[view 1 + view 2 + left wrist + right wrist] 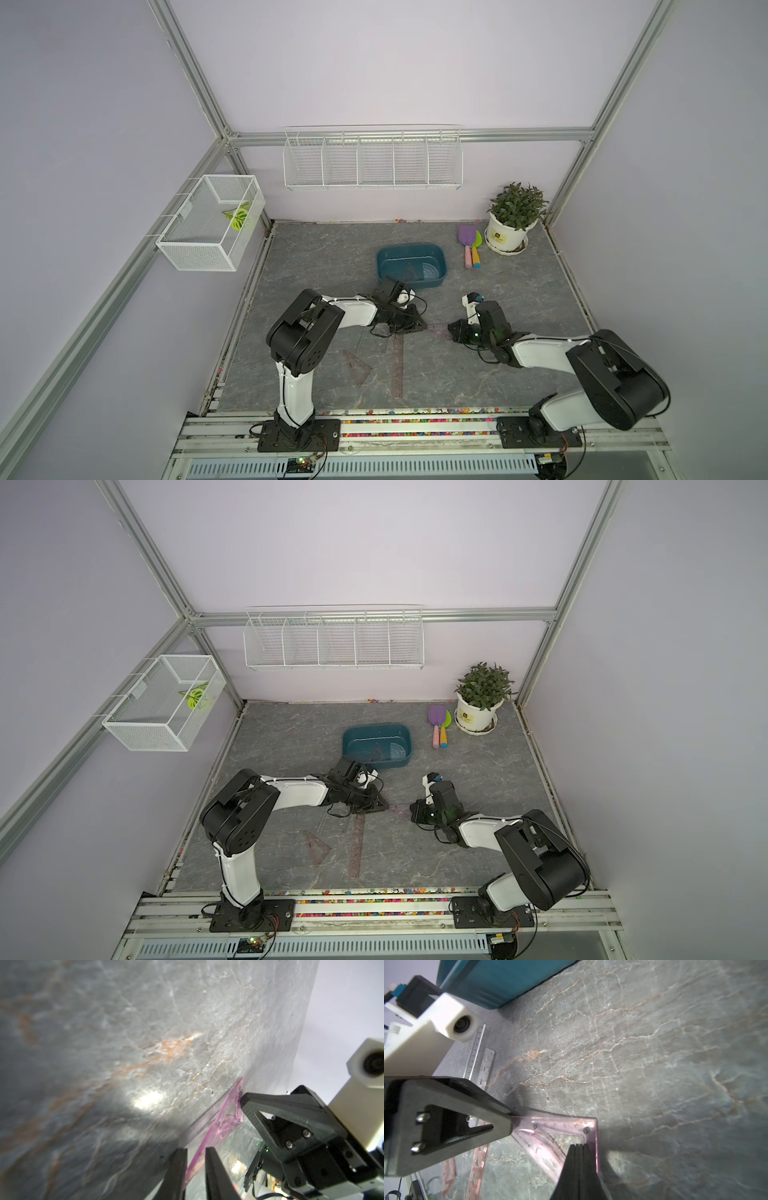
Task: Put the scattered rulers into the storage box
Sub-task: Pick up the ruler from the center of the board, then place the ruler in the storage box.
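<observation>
Right gripper [578, 1147] is clamped on the purple triangle [437, 330] just below mid-frame in a top view, left gripper [195, 1150] straddles its corner, can't tell if it's gripping.

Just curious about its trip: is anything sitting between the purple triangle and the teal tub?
Nothing visible lies on the table between the purple triangle and the storage box; the left gripper straddles the triangle, beside that path.

A robotics lab test cell. A left arm [353, 313] and a right arm [540, 353] are bolted to a metal rail [415, 432] at 6 o'clock. Aluminium posts [187, 66] and bare lilac walls [395, 62] box in a stone-patterned table [332, 257]. Staged props include a wire rack [372, 162] at 12 o'clock, a mesh basket [195, 249] at 10 and a potted plant [517, 205] at 2.
</observation>
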Robot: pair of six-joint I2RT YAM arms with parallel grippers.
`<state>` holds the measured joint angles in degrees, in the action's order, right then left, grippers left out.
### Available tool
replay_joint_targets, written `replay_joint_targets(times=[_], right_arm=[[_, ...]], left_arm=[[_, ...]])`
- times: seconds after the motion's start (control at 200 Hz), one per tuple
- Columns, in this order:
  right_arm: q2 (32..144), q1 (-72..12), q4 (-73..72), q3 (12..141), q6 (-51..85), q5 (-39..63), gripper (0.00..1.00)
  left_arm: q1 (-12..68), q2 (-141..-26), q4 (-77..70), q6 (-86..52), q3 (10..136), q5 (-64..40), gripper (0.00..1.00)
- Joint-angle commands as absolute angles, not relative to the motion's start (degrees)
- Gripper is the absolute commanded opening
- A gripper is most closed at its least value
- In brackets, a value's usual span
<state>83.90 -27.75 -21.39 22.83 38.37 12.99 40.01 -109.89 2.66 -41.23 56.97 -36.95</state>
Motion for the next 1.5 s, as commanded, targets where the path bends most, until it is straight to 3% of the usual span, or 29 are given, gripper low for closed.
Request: replay_joint_targets(times=[0.0,0.12,0.375,0.605,1.09,1.495], right_arm=[[82.7,-27.3,-12.4,21.2,38.5,11.6,0.04],[78.2,-26.4,-8.5,22.8,37.8,11.9,0.06],[65.2,-21.2,2.7,25.2,34.9,10.9,0.09],[66.4,-19.2,2.8,26.8,34.0,11.9,0.09],[79.4,-19.2,-5.4,31.8,35.1,18.7,0.08],[83.9,-19.2,-9.0,33.1,35.5,22.1,0.08]], left_arm=[[40.0,-109.1,4.1,-40.1,56.0,-36.2,0.13],[40.0,-107.0,4.1,-39.4,55.6,-36.7,0.00],[39.7,-100.4,6.3,-37.7,58.4,-39.1,0.00],[33.4,-97.2,11.7,-36.1,67.9,-42.0,0.00],[24.7,-119.2,25.1,-30.6,98.1,-44.5,0.00],[23.7,-129.9,29.6,-29.3,107.3,-44.1,0.00]])
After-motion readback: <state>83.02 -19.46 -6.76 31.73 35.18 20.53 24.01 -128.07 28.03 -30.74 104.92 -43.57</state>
